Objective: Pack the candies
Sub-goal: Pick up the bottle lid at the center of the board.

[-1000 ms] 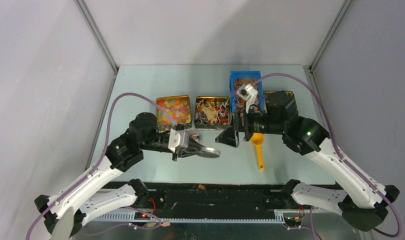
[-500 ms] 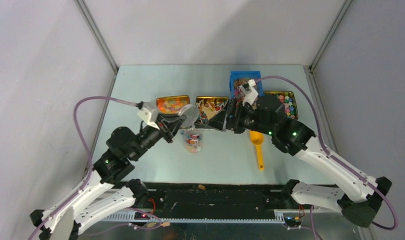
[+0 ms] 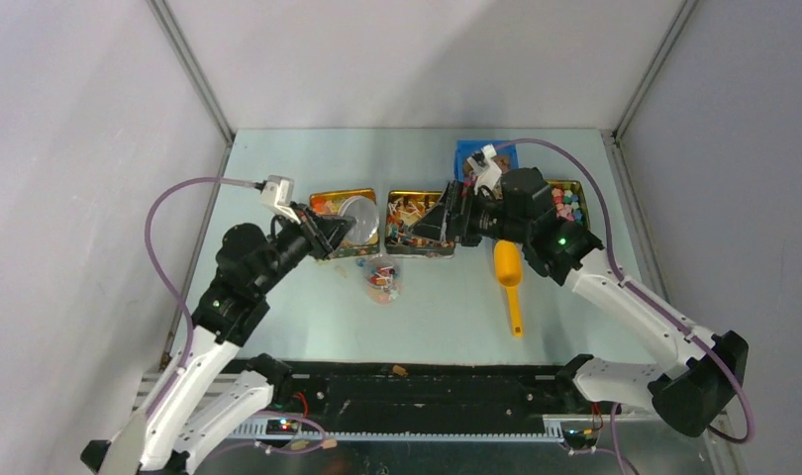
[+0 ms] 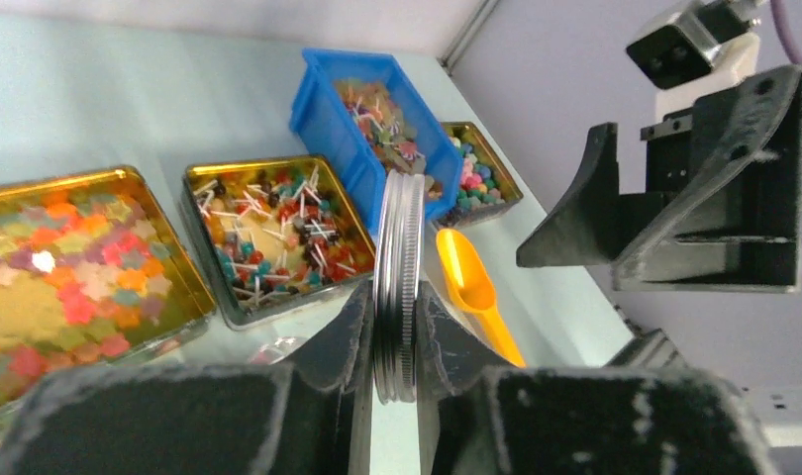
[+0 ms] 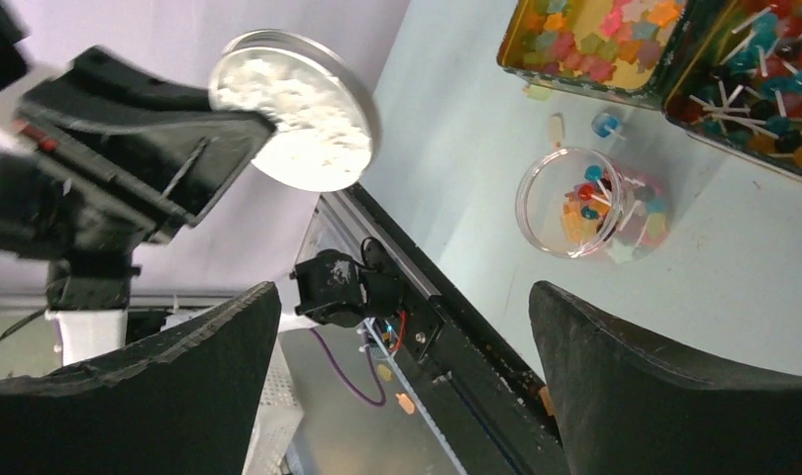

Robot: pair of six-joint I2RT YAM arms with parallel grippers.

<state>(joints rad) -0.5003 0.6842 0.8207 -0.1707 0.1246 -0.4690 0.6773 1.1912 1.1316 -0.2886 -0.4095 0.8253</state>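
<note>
A small clear jar (image 3: 381, 280) stands uncovered on the table with several candies (image 5: 587, 210) inside. My left gripper (image 4: 397, 336) is shut on the round silver lid (image 4: 399, 267), gripping its rim edge-on. It holds the lid (image 3: 358, 220) in the air over the left gold tin (image 3: 325, 203), behind and left of the jar. My right gripper (image 5: 405, 297) is open and empty, hovering above the middle tin (image 3: 417, 220) with its fingers pointing left toward the lid (image 5: 300, 124). The jar (image 5: 590, 203) lies below and apart from it.
Along the back stand a tin of star gummies (image 4: 50, 267), a tin of lollipops (image 4: 268, 223), a blue bin (image 4: 323, 99) and a right tin (image 3: 567, 203). An orange scoop (image 3: 509, 279) lies on the table right of the jar. A few loose candies (image 5: 603, 124) lie near the jar.
The left arm moved the lid back and left over the left tin. The right gripper swung back and left and stayed open.
</note>
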